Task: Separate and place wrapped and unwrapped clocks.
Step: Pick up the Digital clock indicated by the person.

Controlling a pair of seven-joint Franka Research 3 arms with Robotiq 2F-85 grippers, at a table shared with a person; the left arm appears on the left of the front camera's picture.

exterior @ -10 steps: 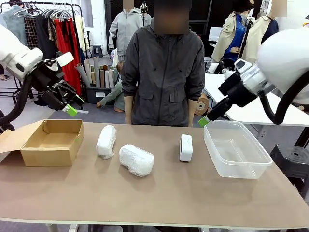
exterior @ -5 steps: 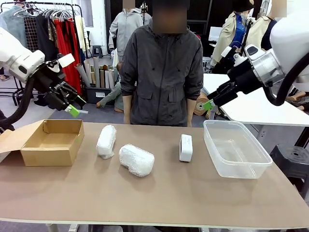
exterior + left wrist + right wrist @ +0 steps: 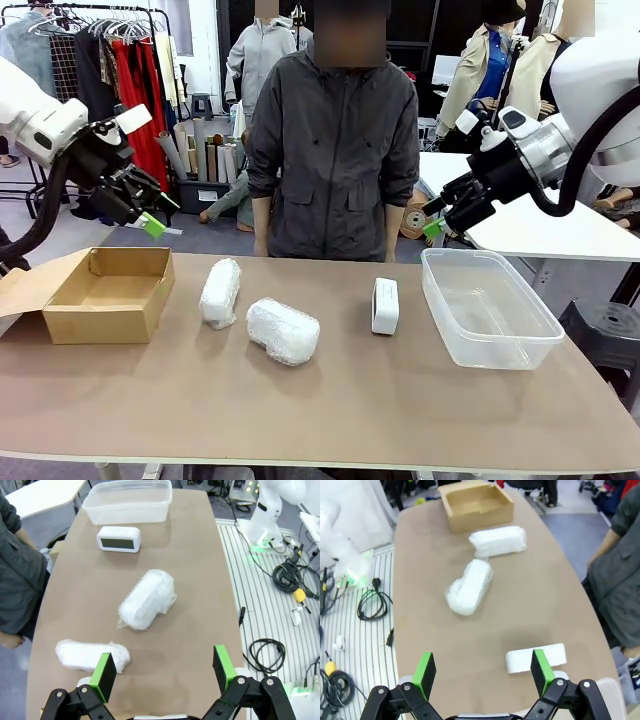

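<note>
While the table carries the cardboard box at the robot's left and the clear tub at its right, two wrapped clocks lie between; the far wrapped clock points toward the person, the near wrapped clock lies slanted; the bare clock stands just beside the tub, end-on from the front, long axis toward the person. The left wrist view shows its display, facing the box; left gripper and right gripper hang aloft, spread wide, empty.
</note>
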